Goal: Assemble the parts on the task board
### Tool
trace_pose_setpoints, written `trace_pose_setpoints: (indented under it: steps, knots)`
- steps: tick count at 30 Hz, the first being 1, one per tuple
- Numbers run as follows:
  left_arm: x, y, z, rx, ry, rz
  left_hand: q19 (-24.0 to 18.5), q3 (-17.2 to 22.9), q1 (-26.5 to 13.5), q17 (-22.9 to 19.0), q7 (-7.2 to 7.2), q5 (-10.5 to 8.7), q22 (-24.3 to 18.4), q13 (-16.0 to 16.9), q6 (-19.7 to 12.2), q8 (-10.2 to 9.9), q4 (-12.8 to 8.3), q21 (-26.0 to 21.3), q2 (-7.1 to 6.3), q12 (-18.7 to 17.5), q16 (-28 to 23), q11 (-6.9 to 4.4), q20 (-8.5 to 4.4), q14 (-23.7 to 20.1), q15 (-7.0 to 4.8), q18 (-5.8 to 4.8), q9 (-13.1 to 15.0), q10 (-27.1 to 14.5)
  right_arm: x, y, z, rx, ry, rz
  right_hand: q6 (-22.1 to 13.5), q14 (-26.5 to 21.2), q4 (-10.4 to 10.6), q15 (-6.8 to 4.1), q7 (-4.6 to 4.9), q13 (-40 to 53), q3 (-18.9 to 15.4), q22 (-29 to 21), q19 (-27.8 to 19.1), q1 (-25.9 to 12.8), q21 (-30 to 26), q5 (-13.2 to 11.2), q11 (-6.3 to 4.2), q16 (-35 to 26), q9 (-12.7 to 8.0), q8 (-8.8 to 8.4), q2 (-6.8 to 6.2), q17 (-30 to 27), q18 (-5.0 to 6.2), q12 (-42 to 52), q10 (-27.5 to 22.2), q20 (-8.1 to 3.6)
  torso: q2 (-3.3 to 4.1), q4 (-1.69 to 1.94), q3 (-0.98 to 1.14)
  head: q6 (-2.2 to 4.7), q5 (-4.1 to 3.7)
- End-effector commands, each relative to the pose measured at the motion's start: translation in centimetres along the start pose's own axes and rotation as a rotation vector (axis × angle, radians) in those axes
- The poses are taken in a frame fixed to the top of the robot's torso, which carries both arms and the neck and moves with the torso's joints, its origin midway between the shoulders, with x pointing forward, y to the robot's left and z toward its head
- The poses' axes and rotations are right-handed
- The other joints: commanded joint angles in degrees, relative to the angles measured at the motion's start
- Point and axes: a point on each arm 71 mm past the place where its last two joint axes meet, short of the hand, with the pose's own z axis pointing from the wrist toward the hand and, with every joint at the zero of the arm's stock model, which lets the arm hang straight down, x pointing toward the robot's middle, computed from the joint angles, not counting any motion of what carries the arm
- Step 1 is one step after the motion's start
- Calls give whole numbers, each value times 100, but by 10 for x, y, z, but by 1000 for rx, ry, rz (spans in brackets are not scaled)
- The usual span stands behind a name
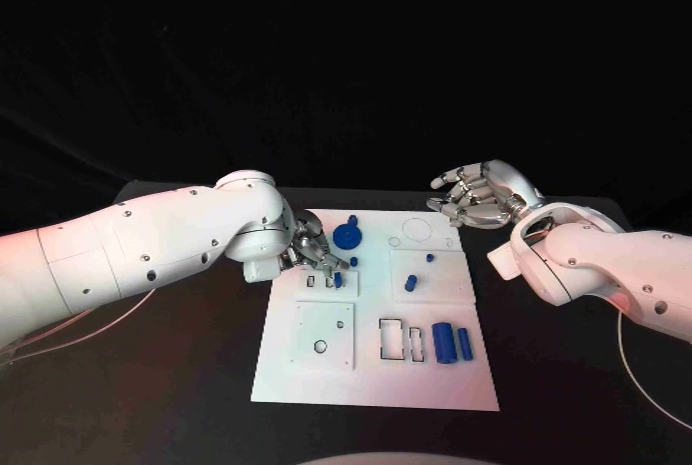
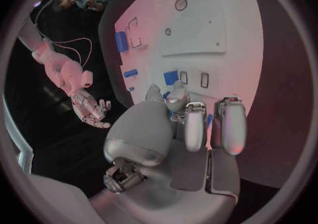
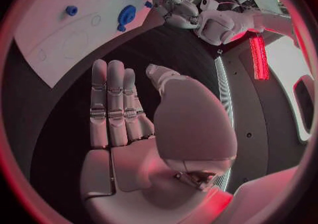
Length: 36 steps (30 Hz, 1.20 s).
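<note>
The white task board lies mid-table. My left hand hovers low over its near-left slots, fingers curled, and a sliver of a small blue part on the board shows between thumb and finger. Just past the fingertips a blue block stands beside the slots. A blue gear-like part sits behind the hand. My right hand is raised beyond the board's far right corner, fingers apart, holding nothing. Its fingers are partly bent.
One blue peg and a short blue piece stand on the board's right half. Two long blue parts lie next to open rectangular slots. A square plate with two holes sits near the front.
</note>
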Motion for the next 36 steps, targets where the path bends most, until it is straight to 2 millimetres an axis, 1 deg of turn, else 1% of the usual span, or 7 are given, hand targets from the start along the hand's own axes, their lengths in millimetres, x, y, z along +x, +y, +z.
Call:
trace_pose_setpoints:
  steps: [1,8,13,16,18,23,36]
  knots:
    - [2,-3,1,-6,28,30,127,-171,41,1400,-25,309,592,9,-1,17,-4,28,-15,27,31,-31,-4,581,6,-46,0,-5,1,1,0,-8,0,3,0,2,-11,15,26,-29,23,-24,17,-11,-42,31,27,-36,6,26,-29,0,25,-38,28,44,-4,0,-3,-20,-16]
    - [3,-5,5,-10,41,39,130,-167,78,1405,-40,587,612,11,32,34,-3,34,-22,32,35,-43,-9,582,-2,-48,3,-16,1,1,1,-9,0,4,1,18,-15,14,25,-50,24,-41,29,-13,-55,43,26,-62,7,28,-33,4,26,-48,40,44,-7,-2,1,-41,-20]
    - [4,-7,6,-11,45,42,135,-167,111,1409,-63,950,634,16,61,66,0,40,-42,38,38,-63,-23,583,-18,-50,13,-23,1,1,1,-9,1,4,5,29,-17,13,24,-66,24,-54,36,-16,-65,51,25,-81,8,32,-35,8,26,-55,48,44,-7,-3,-1,-47,-18]
    - [4,-7,6,-12,47,44,143,-158,146,1410,-80,1309,659,27,60,79,0,48,-62,48,38,-80,-37,583,-32,-55,15,-24,1,1,1,-8,2,5,5,29,-17,13,24,-66,24,-54,36,-16,-65,51,25,-81,8,32,-35,8,26,-55,48,44,-9,1,-1,-54,-24]
    - [4,-7,7,-12,49,45,146,-157,151,1415,-85,1396,666,29,63,85,2,51,-70,50,42,-83,-40,584,-35,-56,15,-26,1,1,1,-7,2,5,5,29,-17,13,24,-66,24,-54,36,-16,-65,51,25,-81,8,32,-35,8,26,-55,48,44,-7,5,0,-54,-28]
    - [4,-8,7,-15,55,50,152,-151,158,1411,-93,1480,679,36,76,99,1,56,-69,56,40,-90,-44,583,-40,-58,20,-23,2,0,2,-5,6,7,14,42,-17,12,22,-84,25,-68,45,-21,-76,59,23,-104,11,38,-35,13,27,-62,60,44,-8,2,4,-62,-30]
    - [5,-8,10,-23,68,60,166,-133,205,1422,-111,1513,706,66,103,131,-6,69,-63,83,48,-104,-51,586,-49,-64,33,-8,4,0,2,-3,18,11,37,67,-14,9,17,-117,26,-95,60,-38,-97,65,19,-144,18,54,-33,24,27,-74,83,42,0,-3,6,-91,-33]
